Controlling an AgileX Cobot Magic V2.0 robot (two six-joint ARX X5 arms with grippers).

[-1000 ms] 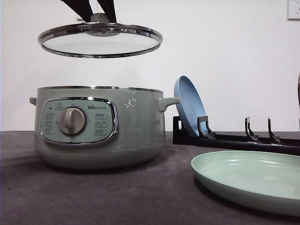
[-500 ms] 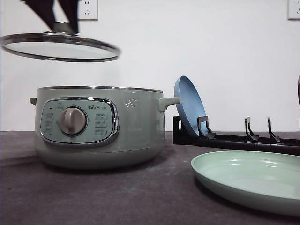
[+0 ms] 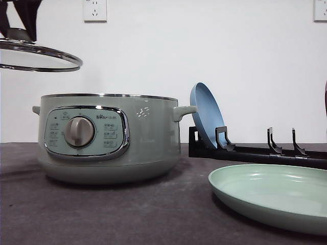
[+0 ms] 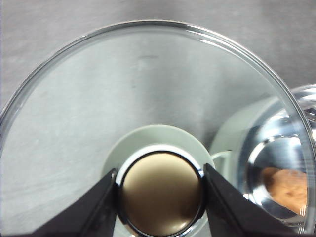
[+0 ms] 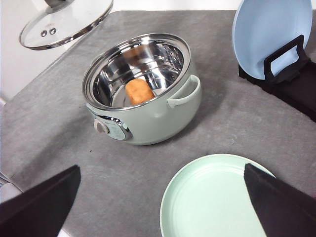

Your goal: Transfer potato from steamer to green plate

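Observation:
The orange-brown potato [image 5: 139,92] lies inside the steamer's [image 5: 153,118] open steel bowl. In the front view the sage-green steamer [image 3: 107,138] stands left of centre, and the green plate [image 3: 271,196] lies at the near right. My left gripper [image 4: 160,195] is shut on the knob of the glass lid [image 4: 98,108] and holds it in the air up and to the left of the pot [image 3: 36,53]. Through the lid's edge the potato [image 4: 289,187] shows. My right gripper [image 5: 162,170] hangs open high above the green plate [image 5: 217,197] and the table in front of the pot.
A blue plate [image 3: 207,115] stands upright in a black dish rack [image 3: 255,150] behind the green plate, right of the steamer. The rack's other slots hold nothing. Grey table [image 5: 237,118] lies open between the steamer and the green plate.
The left gripper has carried the glass lid leftward from above the steamer to the front view's left edge. The steamer and both plates have stayed put.

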